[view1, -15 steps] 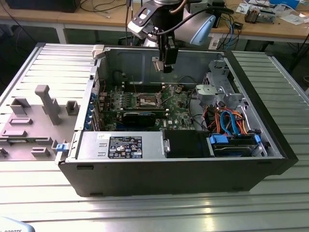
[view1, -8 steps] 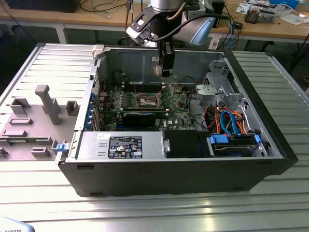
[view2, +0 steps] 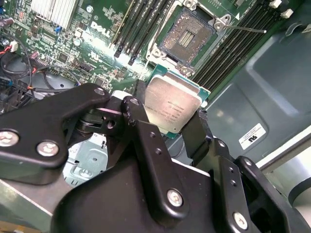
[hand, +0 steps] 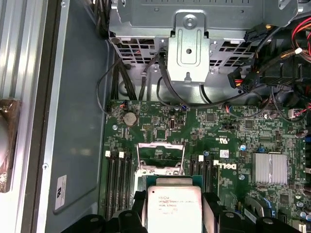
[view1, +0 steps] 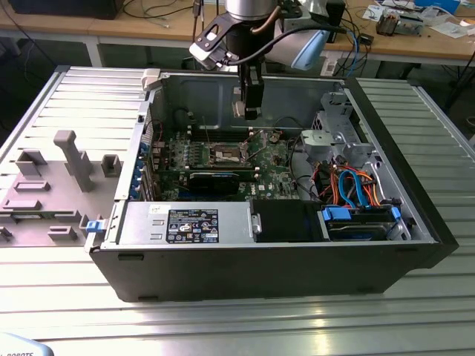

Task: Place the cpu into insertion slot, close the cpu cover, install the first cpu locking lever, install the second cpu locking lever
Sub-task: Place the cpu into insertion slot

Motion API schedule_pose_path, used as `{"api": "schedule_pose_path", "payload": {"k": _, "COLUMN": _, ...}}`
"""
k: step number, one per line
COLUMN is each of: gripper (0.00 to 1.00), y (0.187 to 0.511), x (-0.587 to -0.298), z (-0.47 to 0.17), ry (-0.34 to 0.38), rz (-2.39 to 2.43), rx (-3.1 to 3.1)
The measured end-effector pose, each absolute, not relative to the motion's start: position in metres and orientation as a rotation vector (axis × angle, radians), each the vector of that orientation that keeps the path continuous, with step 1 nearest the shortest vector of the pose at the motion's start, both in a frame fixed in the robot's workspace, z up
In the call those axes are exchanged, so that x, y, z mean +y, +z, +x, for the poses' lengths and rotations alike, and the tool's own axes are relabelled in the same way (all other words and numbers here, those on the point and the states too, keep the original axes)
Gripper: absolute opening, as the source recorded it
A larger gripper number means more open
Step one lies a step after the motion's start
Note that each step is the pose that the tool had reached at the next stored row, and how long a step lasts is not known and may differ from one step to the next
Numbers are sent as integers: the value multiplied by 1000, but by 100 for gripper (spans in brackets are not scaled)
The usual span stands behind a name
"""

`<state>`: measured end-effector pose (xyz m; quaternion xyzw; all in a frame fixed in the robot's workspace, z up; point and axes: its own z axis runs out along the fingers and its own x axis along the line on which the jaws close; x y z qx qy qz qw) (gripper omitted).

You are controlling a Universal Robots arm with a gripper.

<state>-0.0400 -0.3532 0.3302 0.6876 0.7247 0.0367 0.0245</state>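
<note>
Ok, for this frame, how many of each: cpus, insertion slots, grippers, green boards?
cpu: 1, held between the fingers
insertion slot: 1, empty
gripper: 1
green board: 1
Total: 4

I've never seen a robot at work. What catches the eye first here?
A silver-topped cpu is clamped in the black gripper, hanging above the green board in both wrist views. Just beyond it the insertion slot sits bare, its dark centre exposed. In the exterior view, all this happens inside an opened computer case on a ribbed metal table.
</note>
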Motion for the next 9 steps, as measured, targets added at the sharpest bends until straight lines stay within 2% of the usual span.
{"api": "schedule_pose_path", "payload": {"k": 9, "gripper": 54, "y": 330, "x": -353, "z": -40, "ry": 113, "rz": 2127, "rx": 2242}}
